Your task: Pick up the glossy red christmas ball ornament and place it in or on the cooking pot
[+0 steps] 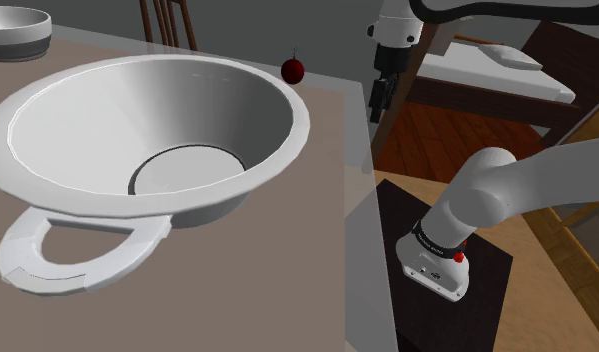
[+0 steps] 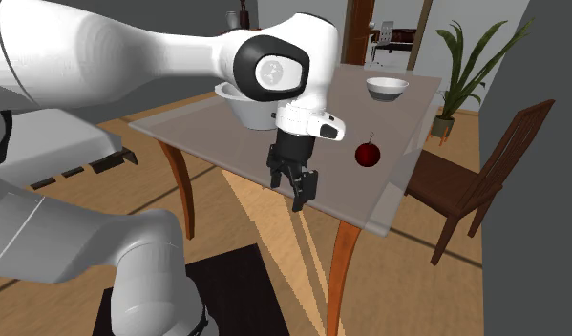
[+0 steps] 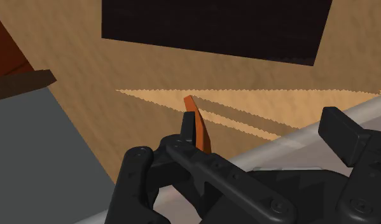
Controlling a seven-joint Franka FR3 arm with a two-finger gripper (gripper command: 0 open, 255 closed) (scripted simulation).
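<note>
**Approach step: ornament not yet reached**

- Counter (image 1: 322,230): carries everything. The arm's stand sits off one long edge.
- Cooking pot (image 1: 97,110): white, wide-mouthed, upright, flat handle pointing at the shoulder camera. It takes up the counter's middle and is empty inside.
- Gripper (image 2: 291,189): hangs at the stand-side edge, near the corner closest to the ornament. In the shoulder view it is just outside that edge, hand pointing down. In the wrist view the fingers (image 3: 338,124) are spread apart, with nothing between them.
- Red ball ornament (image 2: 368,154): rests on the counter by the chair-side edge, toward the same corner. It is apart from the pot's rim and from the gripper.

Judgement: pick not started, approach in hand. Next move calls for carrying the hand inward over the corner, centring the released fingers above the ball, then lowering. The round, glossy body may roll toward the edge if nudged.
</note>
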